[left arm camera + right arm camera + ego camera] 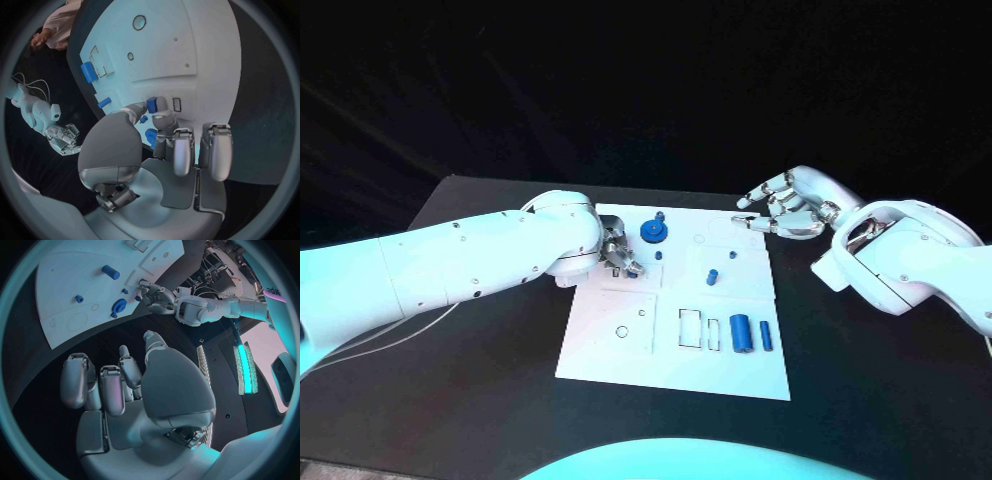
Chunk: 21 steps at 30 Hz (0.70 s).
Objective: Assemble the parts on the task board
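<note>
White task board [625, 352] at centre of black desk [473, 400], bearing small blue parts: disc-shaped part [653, 234] near far edge, two cylinders [751, 334] beside near-right outlines. Left robot hand [620, 258] over board's left edge, pinching blue part [152, 105]. Right robot hand [783, 213] off far-right corner, fingers curled, holding nothing. No legible writing on board.

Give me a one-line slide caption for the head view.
Left hand works at the white task board beside a round blue part; right hand hovers off its far corner.
</note>
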Available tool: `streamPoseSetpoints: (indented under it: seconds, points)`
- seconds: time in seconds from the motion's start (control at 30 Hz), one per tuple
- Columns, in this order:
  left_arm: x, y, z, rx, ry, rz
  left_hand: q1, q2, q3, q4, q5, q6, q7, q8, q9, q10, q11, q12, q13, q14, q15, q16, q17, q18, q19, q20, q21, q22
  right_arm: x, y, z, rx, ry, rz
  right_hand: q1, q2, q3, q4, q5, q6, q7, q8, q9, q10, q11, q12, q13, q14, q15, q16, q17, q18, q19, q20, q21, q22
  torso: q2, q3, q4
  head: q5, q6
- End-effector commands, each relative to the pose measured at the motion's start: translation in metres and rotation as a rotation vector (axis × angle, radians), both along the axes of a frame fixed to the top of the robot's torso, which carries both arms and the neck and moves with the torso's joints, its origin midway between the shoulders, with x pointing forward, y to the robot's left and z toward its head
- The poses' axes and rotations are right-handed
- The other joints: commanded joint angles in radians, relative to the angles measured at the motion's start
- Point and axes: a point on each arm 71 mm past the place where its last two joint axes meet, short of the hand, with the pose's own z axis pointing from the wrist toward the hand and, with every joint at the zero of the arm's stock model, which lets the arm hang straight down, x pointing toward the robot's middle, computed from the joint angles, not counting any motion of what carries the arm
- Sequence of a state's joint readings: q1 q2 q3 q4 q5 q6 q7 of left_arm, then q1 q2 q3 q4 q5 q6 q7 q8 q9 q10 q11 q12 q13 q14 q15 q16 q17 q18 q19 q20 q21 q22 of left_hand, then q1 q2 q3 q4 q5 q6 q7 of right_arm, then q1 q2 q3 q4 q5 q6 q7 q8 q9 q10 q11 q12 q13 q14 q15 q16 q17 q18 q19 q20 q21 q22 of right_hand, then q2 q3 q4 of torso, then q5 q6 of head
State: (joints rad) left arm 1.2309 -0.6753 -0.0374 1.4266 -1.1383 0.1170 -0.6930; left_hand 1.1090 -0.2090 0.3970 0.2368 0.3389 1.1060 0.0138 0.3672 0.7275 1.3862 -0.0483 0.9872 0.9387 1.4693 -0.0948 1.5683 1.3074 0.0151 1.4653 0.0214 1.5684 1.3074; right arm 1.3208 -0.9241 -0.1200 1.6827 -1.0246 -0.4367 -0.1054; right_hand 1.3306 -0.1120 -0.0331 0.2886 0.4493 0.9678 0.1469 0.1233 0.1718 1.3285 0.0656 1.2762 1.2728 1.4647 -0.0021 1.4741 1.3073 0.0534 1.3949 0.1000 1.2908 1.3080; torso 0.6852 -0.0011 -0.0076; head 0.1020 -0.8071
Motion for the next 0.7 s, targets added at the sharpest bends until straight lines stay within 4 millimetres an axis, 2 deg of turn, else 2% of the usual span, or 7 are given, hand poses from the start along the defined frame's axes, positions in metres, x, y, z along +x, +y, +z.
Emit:
streamPoseSetpoints:
  seconds: [0.03, 0.3, 0.53, 0.7]
  points:
    - [-0.0011, 0.0023, -0.002, 0.035, 0.022, 0.019, -0.007, 0.009, -0.025, 0.012, -0.002, 0.004, 0.003, -0.004, -0.001, 0.001, -0.003, 0.004, -0.001, 0.101, -0.006, 0.002, 0.263, -0.015, 0.105, -0.009, 0.002, 0.263, -0.0008, 0.0009, -0.0002, -0.004, -0.001, 0.011, -0.009, 0.002, -0.007, -0.002, 0.004, 0.001, -0.002, 0.005, 0.001, -0.004, -0.003, -0.003, -0.001, 0.059, -0.008, -0.003, 0.076, 0.018, -0.004, -0.002, -0.006, 0.059, -0.001, 0.0001, 0.0002, 0.0, 0.001]
    - [-0.0006, 0.0028, -0.0016, 0.031, 0.015, 0.026, -0.003, 0.023, -0.1, 0.045, -0.001, 0.009, 0.003, -0.01, -0.002, 0.002, -0.002, 0.019, 0.006, 0.101, -0.005, 0.002, 0.263, -0.015, 0.105, -0.009, 0.002, 0.263, -0.0007, 0.0004, -0.0002, -0.004, -0.001, 0.01, -0.01, 0.002, -0.008, -0.002, 0.004, 0.001, -0.002, 0.005, 0.001, -0.004, -0.003, -0.003, -0.001, 0.059, -0.008, -0.004, 0.076, 0.018, -0.004, -0.002, -0.007, 0.059, 0.0, 0.0001, 0.0001, 0.0, 0.003]
    - [-0.0001, 0.0029, -0.0004, 0.007, 0.002, 0.043, -0.004, 0.03, -0.133, 0.052, 0.0, 0.007, 0.005, -0.014, -0.003, -0.002, 0.0, 0.021, 0.006, 0.101, -0.004, 0.002, 0.263, -0.015, 0.105, -0.009, 0.002, 0.263, -0.0006, 0.0, -0.0002, -0.004, -0.002, 0.009, -0.01, 0.002, -0.008, -0.002, 0.004, 0.001, -0.002, 0.005, 0.001, -0.004, -0.003, -0.003, -0.001, 0.059, -0.008, -0.004, 0.076, 0.018, -0.004, -0.002, -0.007, 0.059, -0.002, 0.0003, 0.0002, 0.001, 0.006]
    - [-0.0002, 0.0047, 0.0032, -0.029, -0.006, 0.063, -0.01, 0.036, -0.192, 0.052, -0.001, 0.003, 0.009, -0.019, -0.003, -0.01, 0.003, 0.02, 0.001, 0.101, -0.002, 0.002, 0.263, -0.015, 0.105, -0.008, 0.002, 0.263, -0.0002, -0.0005, -0.0003, -0.004, -0.002, 0.007, -0.012, 0.002, -0.01, -0.002, 0.004, 0.001, -0.002, 0.005, 0.001, -0.004, -0.003, -0.003, -0.001, 0.059, -0.008, -0.004, 0.075, 0.019, -0.004, -0.002, -0.008, 0.059, -0.002, 0.0, -0.0001, 0.0, 0.011]
